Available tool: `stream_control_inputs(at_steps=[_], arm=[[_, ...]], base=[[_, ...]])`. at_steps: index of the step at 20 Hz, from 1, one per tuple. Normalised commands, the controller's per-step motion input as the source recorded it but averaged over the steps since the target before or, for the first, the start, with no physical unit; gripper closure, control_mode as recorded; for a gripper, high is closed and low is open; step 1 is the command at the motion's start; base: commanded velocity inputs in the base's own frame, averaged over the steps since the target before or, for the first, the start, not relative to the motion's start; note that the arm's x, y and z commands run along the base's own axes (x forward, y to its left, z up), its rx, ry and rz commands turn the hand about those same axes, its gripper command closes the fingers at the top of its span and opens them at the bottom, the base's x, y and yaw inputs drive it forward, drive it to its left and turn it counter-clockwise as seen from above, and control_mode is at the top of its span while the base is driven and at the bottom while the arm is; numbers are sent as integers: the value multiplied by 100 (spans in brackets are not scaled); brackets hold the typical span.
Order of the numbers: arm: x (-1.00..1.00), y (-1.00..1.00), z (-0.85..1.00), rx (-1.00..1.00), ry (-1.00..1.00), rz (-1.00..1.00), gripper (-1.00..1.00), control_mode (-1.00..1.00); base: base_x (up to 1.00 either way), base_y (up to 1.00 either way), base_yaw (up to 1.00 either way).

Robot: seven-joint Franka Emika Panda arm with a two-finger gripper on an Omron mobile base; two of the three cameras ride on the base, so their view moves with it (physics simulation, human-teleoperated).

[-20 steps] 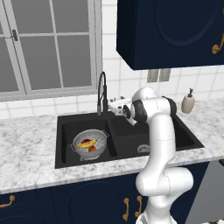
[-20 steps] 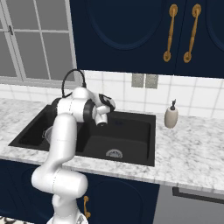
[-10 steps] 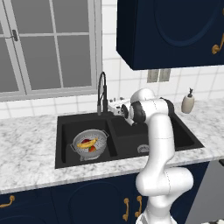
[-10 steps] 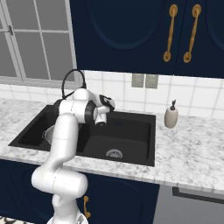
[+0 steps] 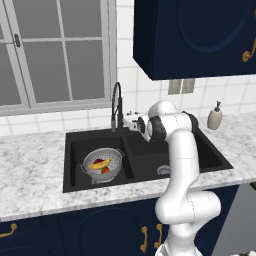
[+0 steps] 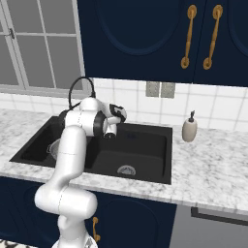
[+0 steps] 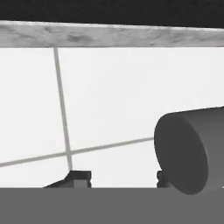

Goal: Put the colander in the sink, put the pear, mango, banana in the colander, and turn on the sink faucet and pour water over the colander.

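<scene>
No readable text, label or number appears anywhere.

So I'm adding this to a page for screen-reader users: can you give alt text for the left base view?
A white robot arm reaches its gripper to the base of a black faucet behind a black double sink. In the left basin a metal colander holds a banana and a reddish fruit, with no water running.

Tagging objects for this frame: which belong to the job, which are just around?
Job: colander in the sink, holding banana and a reddish fruit; sink faucet; gripper beside it.
Around: soap dispenser, window, wall outlets, cabinets.
</scene>
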Motion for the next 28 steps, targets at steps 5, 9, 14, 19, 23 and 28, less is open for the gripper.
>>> stream_control_inputs(at_steps=[5, 9, 14, 19, 23, 28], arm=[[16, -73, 0, 13, 0, -3, 100, -100], [1, -100, 0, 28, 0, 0, 100, -100], [0, -100, -2, 32, 0, 0, 100, -100], [0, -100, -3, 27, 3, 0, 100, -100], [0, -100, 0, 30, 0, 0, 100, -100], [-31, -92, 33, 37, -10, 2, 100, -100]], base=[[0, 0, 0], [0, 0, 0], [0, 0, 0], [0, 0, 0], [0, 0, 0], [0, 0, 0]])
